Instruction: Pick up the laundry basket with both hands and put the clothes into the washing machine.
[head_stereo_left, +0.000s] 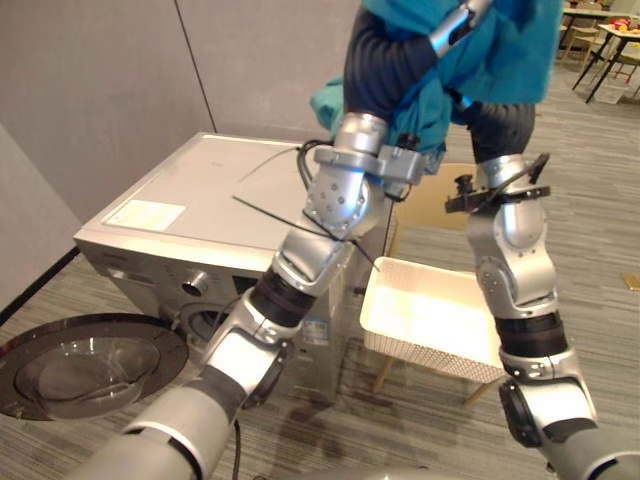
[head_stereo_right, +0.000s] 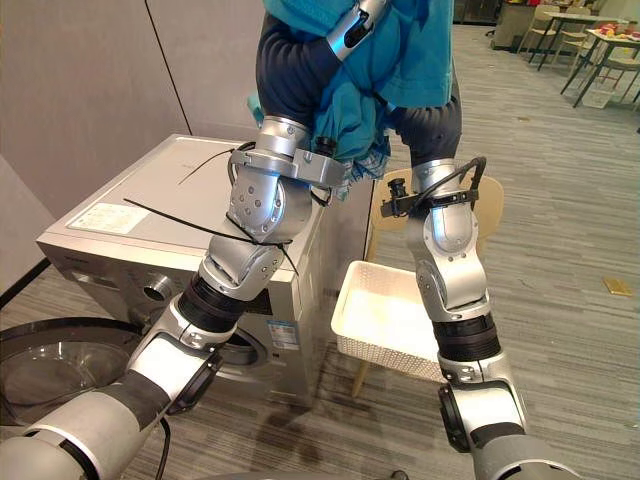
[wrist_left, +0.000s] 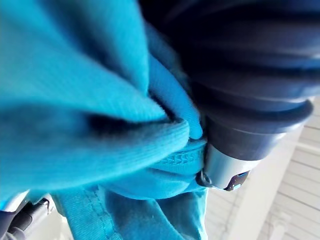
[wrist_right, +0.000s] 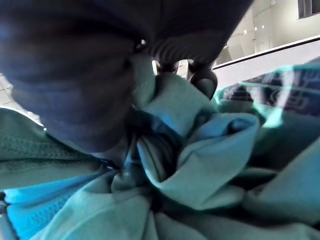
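Soft, light clothes (head_stereo_left: 520, 50), best gripped bunched: left robot hand (head_stereo_left: 455, 25) clamps them; right robot hand (head_stereo_left: 497, 122) beside it, buried, can't tell.

Head stereo pair looking down on washing machine (head_stereo_left: 200, 185) and basket (head_stereo_left: 425, 310), wrist cameras close against teal cloth (wrist_left: 75, 100)

The clothes (head_stereo_left: 500, 50) are soft blue-green cloth, a bit fuzzy. The washing machine (head_stereo_left: 215, 185) looks like grey metal, smooth and not very shiny. Its round door (head_stereo_left: 85, 365) has shiny clear glass. The laundry basket (head_stereo_left: 430, 358) is white plastic with tiny holes in its wall. The chair (head_stereo_left: 440, 200) looks like smooth light wood. The floor (head_stereo_left: 600, 200) looks like rough grey carpet.
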